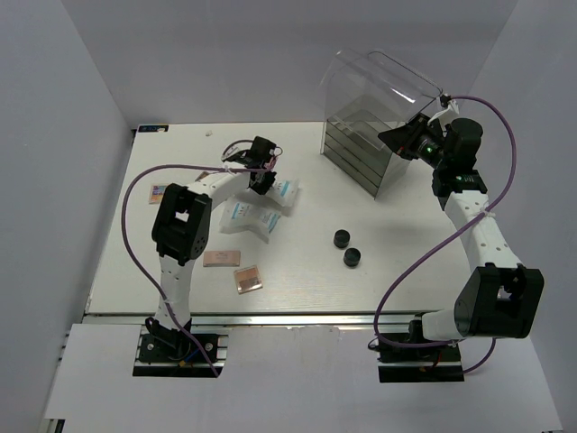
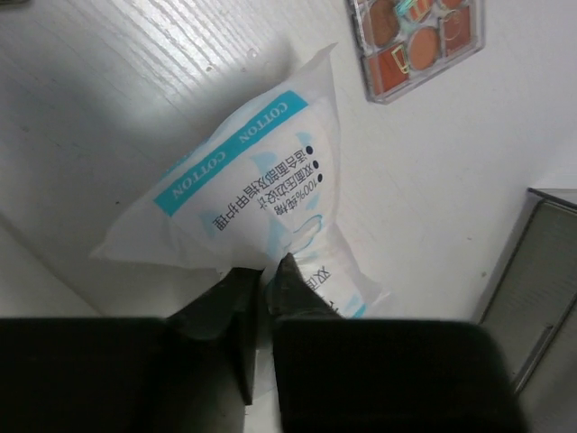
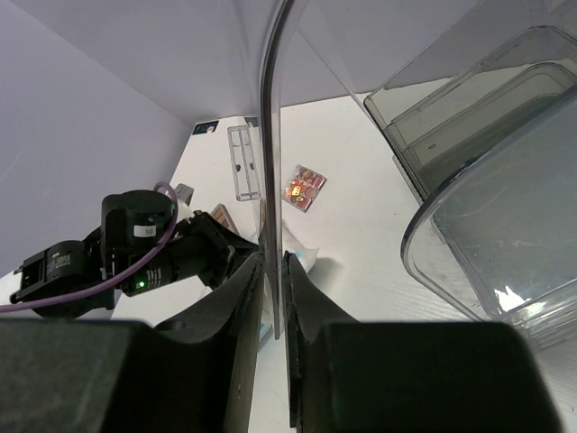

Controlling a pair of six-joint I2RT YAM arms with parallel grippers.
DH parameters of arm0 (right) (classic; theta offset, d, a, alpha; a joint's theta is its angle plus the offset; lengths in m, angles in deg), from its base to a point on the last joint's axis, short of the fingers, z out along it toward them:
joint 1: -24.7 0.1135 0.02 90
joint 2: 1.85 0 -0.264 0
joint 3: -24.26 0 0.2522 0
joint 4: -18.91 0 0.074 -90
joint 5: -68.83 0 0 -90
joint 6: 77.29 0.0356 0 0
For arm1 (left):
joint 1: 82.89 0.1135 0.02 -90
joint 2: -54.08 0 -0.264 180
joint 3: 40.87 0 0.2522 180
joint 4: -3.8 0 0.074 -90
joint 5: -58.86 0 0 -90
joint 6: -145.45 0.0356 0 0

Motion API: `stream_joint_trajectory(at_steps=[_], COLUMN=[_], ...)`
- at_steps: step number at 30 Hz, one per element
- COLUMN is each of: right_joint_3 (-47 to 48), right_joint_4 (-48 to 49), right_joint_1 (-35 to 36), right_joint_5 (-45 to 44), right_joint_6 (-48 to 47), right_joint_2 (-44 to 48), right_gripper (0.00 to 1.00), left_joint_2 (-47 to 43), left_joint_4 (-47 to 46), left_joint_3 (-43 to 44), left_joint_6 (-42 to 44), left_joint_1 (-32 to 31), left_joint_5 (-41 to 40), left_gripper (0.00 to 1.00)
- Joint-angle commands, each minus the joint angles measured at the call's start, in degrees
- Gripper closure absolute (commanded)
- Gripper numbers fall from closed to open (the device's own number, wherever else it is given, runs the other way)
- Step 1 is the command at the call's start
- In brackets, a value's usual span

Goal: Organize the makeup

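1. The drawer box [image 1: 356, 153] stands at the far right of the table [image 1: 406, 271], with its curved clear lid [image 1: 379, 77] raised above it.
2. In the overhead view the right gripper [image 3: 273, 260] sits at the box's right front corner, but its fingers cannot be made out there. The right wrist view shows them nearly closed, one on each side of the lid's thin edge, clamping it.
3. The overhead view shows two pouches [image 1: 284, 194] lying close together left of the box, with the left arm's dark wrist over them. It does not show which one is held.
4. The left wrist view shows the left gripper [image 2: 266, 271] with only a sliver of gap between its fingers. They pinch the near edge of one pouch [image 2: 243, 171], which has "COTTON" printed on a blue band.
5. A palette [image 2: 419, 36] with orange pans lies just beyond that pouch, with a corner of the box at the right edge of that view. The right wrist view also catches it through the lid, left of the box. The overhead view does not show it clearly.
6. Only the overhead view shows the two black jars [image 1: 342, 238], close together in front of the box and slightly to its left.
7. Only the overhead view shows two more flat palettes [image 1: 220, 259], well left of the box near the table's front edge.
8. A narrow clear tray [image 3: 242, 162] lies far left of the box, beyond the left arm.
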Motion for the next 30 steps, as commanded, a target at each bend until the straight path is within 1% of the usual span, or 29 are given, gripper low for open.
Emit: stream_joint_trajectory(at_steps=[1, 2, 3, 4, 7, 10, 11, 12, 13, 14, 16, 17, 18, 19, 21, 22, 24, 25, 30], right_joint_3=[0.39, 0.39, 0.39, 0.39, 0.21, -0.14, -0.31, -0.58, -0.75, -0.84, -1.02, -1.02, -1.02, -0.93, -0.76, -0.76, -0.76, -0.76, -0.49], right_joint_4=[5.25, 5.16, 5.16, 5.16, 5.16, 5.24, 5.33, 5.33, 5.33, 5.33, 5.33, 5.33, 5.33, 5.33, 5.42, 5.33, 5.42, 5.60, 5.68], right_joint_1=[0.21, 0.21, 0.21, 0.21, 0.21, 0.21, 0.21, 0.21, 0.21, 0.30, -1.27, -1.28, -1.37, -1.37, -1.37, -1.37, -1.37, -1.37, -1.37], right_joint_5=[-0.12, -0.12, -0.12, -0.12, -0.12, -0.21, -0.21, -0.21, -0.29, -0.29, -0.38, -0.38, -0.38, -0.38, -0.29, -0.29, -0.21, -0.21, -0.21], right_joint_6=[-0.05, -0.14, -0.05, -0.22, -0.49, -0.32, -0.40, -0.31, -0.31, -0.31, -0.31, -0.40, -0.49, -0.49, -0.40, -0.49, -0.31, -0.31, -0.40], right_joint_2=[2.32, 2.32, 2.40, 2.49, 2.67, 3.02, 3.11, 3.37, 3.37, 3.37, 3.63, 3.55, 3.63, 3.63, 3.55, 3.46, 3.46, 3.55, 3.63], right_gripper=[0.80, 0.80, 0.80, 0.80, 0.80, 0.80, 0.80, 0.80, 0.80, 0.80, 0.80, 0.80, 0.80, 0.80, 0.80, 0.80, 0.80, 0.80, 0.80], left_joint_2=[-4.41, -5.02, -5.90, -6.34, -9.76, -12.75, -13.20, -13.46, -13.38, -13.12, -12.07, -10.58, -9.70, -8.82, -5.57, -4.34, -0.30, 1.02, 8.58], left_joint_4=[-3.47, -5.48, -5.94, -6.55, -10.76, -19.62, -25.22, -28.06, -33.83, -37.46, -41.96, -46.85, -48.90, -52.92, -55.50, -57.25, -57.36, -57.36, -55.78], left_joint_3=[-3.26, -4.22, -4.23, -4.23, -4.93, -7.56, -8.35, -9.75, -10.20, -10.56, -10.48, -10.30, -9.77, -8.38, -6.00, -2.94, 1.11, 4.96, 14.65], left_joint_6=[1.48, 2.70, 2.97, 3.41, 4.99, 5.35, 4.83, 4.39, 3.86, 3.68, 2.89, 2.71, 2.36, 1.93, 1.57, 1.40, 1.48, 1.83, 2.36], left_joint_1=[0.31, 0.31, 0.31, -0.04, -1.53, -2.32, -2.41, -2.50, -2.59, -2.67, -2.85, -3.03, -3.20, -3.38, -3.82, -3.99, -4.43, -4.52, -4.96], left_joint_5=[2.34, 3.49, 4.64, 6.65, 8.07, 11.40, 14.03, 15.27, 16.24, 19.38, 21.51, 22.57, 24.58, 25.47, 27.84, 28.63, 30.74, 31.36, 33.21], left_gripper=[0.87, 0.96, 0.99, 1.00, 1.00, 1.00, 1.00, 1.00, 1.00, 1.00, 1.00, 1.00, 1.00, 1.00, 1.00, 1.00, 1.00, 1.00, 1.00])
